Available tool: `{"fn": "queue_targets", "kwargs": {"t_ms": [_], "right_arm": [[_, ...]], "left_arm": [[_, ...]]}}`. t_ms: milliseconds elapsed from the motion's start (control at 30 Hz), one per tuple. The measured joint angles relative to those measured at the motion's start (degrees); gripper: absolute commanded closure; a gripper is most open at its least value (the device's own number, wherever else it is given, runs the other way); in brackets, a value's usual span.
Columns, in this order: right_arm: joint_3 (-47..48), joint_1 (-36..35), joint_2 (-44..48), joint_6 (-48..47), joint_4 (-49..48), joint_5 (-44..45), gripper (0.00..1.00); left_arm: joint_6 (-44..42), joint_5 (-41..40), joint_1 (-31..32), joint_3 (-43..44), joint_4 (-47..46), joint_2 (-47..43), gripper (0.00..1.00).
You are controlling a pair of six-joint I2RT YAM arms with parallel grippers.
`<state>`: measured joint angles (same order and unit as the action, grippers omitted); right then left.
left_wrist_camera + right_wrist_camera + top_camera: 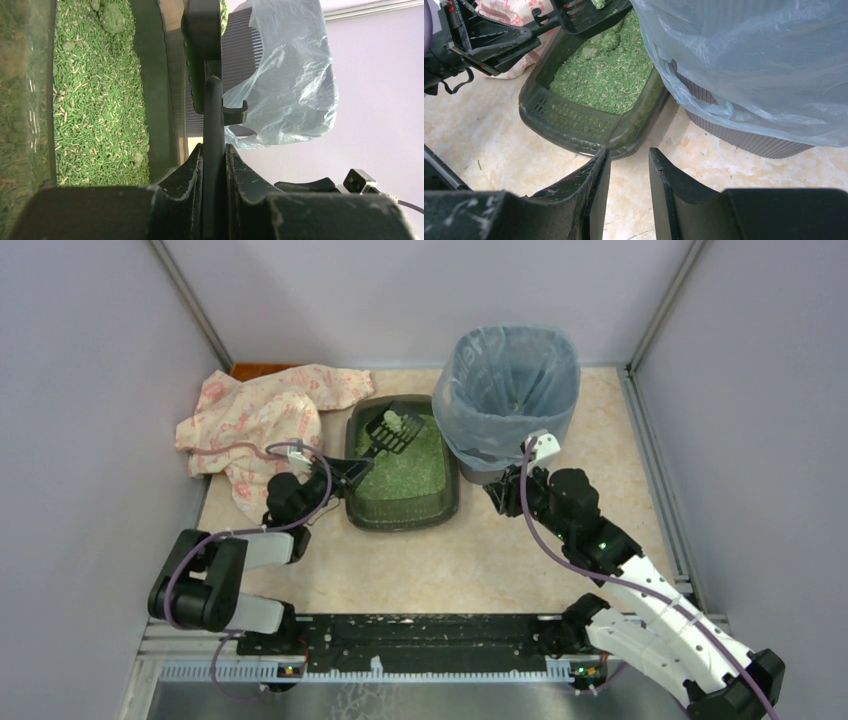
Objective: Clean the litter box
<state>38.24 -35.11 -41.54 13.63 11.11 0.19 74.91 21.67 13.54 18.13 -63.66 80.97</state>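
The litter box [402, 518] sits mid-table, a dark grey-green tray holding green granular litter [405, 472]. My left gripper [350, 472] is at its left rim, shut on the handle of the black slotted scoop [392, 432]. The scoop is held above the far end of the litter with a pale clump [394, 420] on it. In the left wrist view the handle [213, 115] runs up between my shut jaws [214, 155], with the box wall [150, 100] to the left. My right gripper [497, 495] is open and empty above the table, between box and bin; its wrist view [629, 155] shows the box's corner [574, 125] just ahead.
A round bin lined with a blue-grey bag [510, 390] stands right of the box, touching or nearly touching its right rim. The bag also shows in the right wrist view [749, 65]. A pink patterned cloth [260, 415] lies at the back left. Grey walls close in three sides.
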Motion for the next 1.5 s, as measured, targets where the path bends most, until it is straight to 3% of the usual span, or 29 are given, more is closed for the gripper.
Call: {"fn": "queue_targets", "kwargs": {"t_ms": [200,333,633,1200,1500], "right_arm": [[0.00,0.00,0.00,0.00,0.04,0.00,0.65],[0.00,0.00,0.31,0.02,0.46,0.00,0.65],[0.04,0.00,0.90,1.77,1.68,-1.49,0.65],[3.13,0.00,8.17,3.48,8.15,-1.29,0.66],[3.13,0.00,9.09,3.56,9.62,0.31,0.66]], "left_arm": [[-0.61,0.02,-2.60,2.56,7.48,-4.20,1.00],[-1.44,-0.09,-3.48,11.32,17.57,-6.01,1.00],[-0.76,-0.26,-3.67,24.13,28.98,-5.97,1.00],[0.26,0.52,-2.67,42.47,35.04,4.35,1.00],[0.28,0.39,-0.17,47.65,35.87,9.44,1.00]]}}
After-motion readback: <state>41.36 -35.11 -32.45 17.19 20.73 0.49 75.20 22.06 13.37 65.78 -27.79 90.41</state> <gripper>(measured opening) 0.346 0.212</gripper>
